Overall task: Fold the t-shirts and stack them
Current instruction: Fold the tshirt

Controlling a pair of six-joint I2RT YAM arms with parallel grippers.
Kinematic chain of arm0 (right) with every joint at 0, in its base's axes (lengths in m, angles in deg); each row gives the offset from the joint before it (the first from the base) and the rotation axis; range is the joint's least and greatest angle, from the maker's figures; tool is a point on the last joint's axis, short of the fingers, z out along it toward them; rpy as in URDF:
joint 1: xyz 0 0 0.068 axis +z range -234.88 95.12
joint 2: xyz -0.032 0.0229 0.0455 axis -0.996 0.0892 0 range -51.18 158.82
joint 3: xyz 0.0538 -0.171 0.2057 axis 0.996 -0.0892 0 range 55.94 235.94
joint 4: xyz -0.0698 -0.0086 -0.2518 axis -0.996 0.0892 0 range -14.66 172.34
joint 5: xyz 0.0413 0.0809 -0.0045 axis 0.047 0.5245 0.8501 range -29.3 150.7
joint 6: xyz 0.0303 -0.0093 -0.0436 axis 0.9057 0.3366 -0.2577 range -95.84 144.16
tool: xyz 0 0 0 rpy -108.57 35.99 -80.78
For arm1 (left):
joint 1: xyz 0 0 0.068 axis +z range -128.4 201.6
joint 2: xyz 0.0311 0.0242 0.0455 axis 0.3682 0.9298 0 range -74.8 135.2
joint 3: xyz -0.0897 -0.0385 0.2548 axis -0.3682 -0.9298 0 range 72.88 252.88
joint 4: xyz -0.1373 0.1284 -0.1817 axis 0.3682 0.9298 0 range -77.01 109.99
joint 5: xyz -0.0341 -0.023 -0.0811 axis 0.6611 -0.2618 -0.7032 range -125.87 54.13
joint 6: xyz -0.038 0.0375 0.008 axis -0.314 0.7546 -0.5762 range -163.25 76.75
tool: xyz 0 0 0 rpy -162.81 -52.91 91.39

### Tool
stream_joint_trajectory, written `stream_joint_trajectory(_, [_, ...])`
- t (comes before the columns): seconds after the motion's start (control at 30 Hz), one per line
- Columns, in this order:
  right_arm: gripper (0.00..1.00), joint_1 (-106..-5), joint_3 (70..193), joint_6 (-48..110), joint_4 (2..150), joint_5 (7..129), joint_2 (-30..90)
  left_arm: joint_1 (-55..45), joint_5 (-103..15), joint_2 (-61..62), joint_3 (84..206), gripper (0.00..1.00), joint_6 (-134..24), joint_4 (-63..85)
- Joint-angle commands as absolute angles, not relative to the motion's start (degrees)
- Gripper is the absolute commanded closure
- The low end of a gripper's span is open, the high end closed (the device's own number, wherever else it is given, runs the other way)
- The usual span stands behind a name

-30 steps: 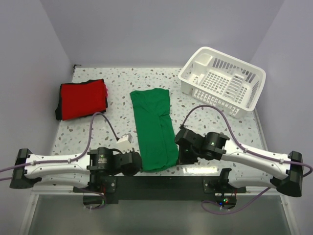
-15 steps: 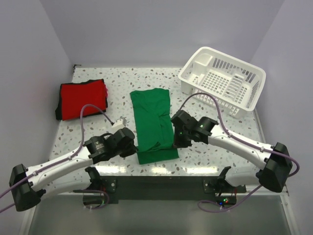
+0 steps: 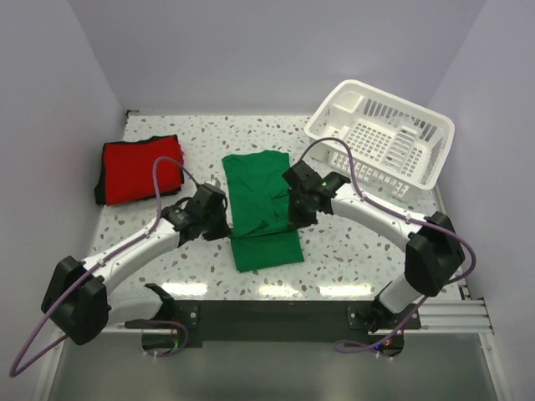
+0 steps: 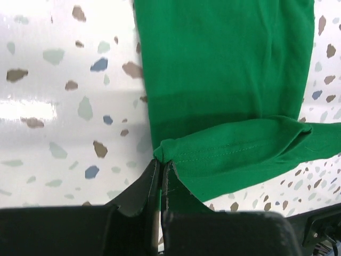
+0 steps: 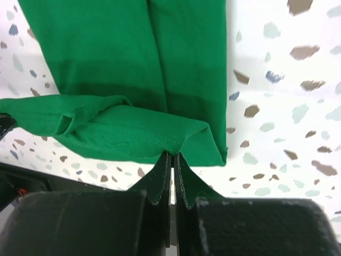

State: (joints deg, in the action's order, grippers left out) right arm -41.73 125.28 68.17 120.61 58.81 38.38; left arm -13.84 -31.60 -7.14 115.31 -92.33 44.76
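Speckled terrazzo covered the table (image 3: 368, 242), with plain pale walls closing it in on three sides. At its middle lay the green t-shirt (image 3: 261, 209), a long narrow strip running from the near side toward the far side. A doubled band of cloth with a stitched hem crossed the strip at about half its length.

The left gripper (image 3: 224, 224) was clamped tight on the left end of that band. In its wrist view the gripper (image 4: 161, 162) had its dark fingers pressed together on a bunched corner of the green t-shirt (image 4: 224, 64), with the flat layer spread out beyond it. The right gripper (image 3: 289, 215) was pinching the right end of the band in the same way. Its own camera showed the gripper (image 5: 171, 156) closed on a corner of the hem, with a loose fold of the green t-shirt (image 5: 122, 53) sagging off to the left.

The two arms reached inward from either side and met the cloth at roughly the same level.

Well apart, at the far left of the table, the red t-shirt (image 3: 140, 170) sat folded into a neat rectangle (a dark edge showed along its left and near sides). At the far right corner stood a white slatted basket (image 3: 393, 100), touching neither shirt.
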Motion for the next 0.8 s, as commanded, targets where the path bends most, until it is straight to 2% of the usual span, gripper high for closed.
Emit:
stream_joint_trajectory(0.0, [1.00,-44.10,129.93,64.51,119.55,59.73,41.18,-10.66,-35.60,-3.45,119.37,1.00,-85.09,38.84])
stream_joint_trajectory(0.37, [1.00,-49.28,140.30,59.14,121.04,60.61,52.96,-3.97,-39.47,8.95,126.84,1.00,-79.46,34.53])
stream_joint_trajectory(0.63, [1.00,-51.92,146.98,57.30,120.95,61.84,60.52,-1.86,-38.07,15.64,130.09,1.00,-78.67,31.54])
stream_joint_trajectory(0.67, [1.00,-52.53,147.86,57.29,121.04,62.02,62.27,-1.78,-37.37,16.07,130.53,0.97,-78.75,31.37])
stream_joint_trajectory(0.7, [0.99,-52.80,149.00,57.03,121.13,62.28,62.99,-1.60,-36.93,16.17,131.23,0.86,-78.84,31.45])
stream_joint_trajectory(0.73, [0.93,-53.07,151.54,56.86,121.91,62.54,63.86,-1.25,-36.49,16.08,131.76,0.60,-78.84,31.63])
stream_joint_trajectory(0.77, [0.87,-53.50,152.95,56.68,122.44,62.89,64.48,-1.16,-36.05,15.90,132.11,0.47,-79.10,31.80])
